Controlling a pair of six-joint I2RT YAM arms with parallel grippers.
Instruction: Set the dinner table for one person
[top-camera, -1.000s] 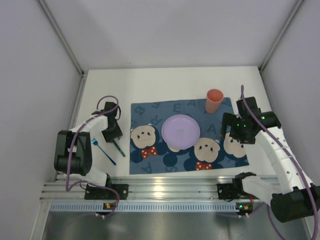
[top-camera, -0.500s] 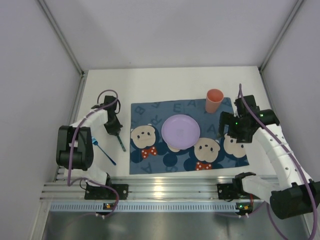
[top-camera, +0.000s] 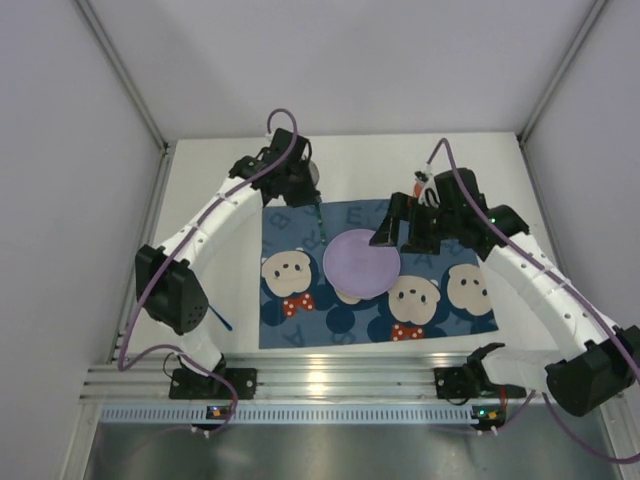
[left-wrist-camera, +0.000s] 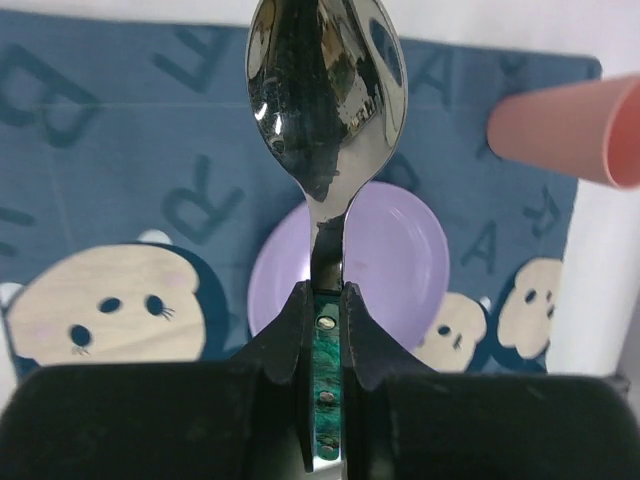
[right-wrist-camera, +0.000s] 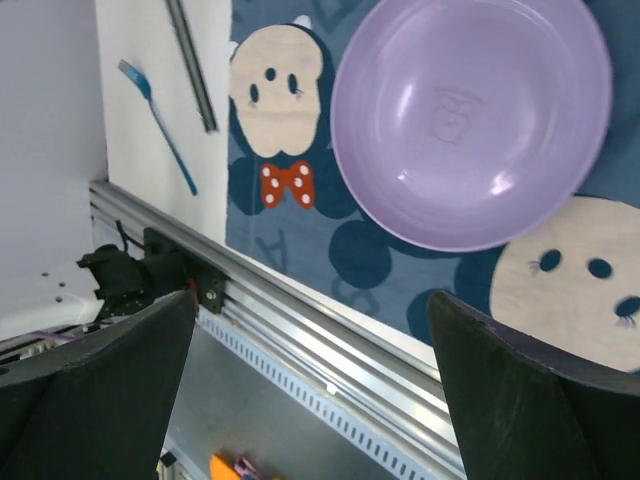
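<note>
The placemat (left-wrist-camera: 100, 150) bears scattered dark letters (A, B, E, R readable).

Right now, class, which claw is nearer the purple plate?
Right. The right claw hangs open over the plate at its far right rim. The left claw, shut on a spoon, is over the placemat at its far edge, beyond the plate's left side.

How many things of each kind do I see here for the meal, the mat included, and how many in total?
Plate: 1
Cup: 1
Spoon: 1, held in the left claw
Fork: 1
Mat: 1
Total: 5
</note>
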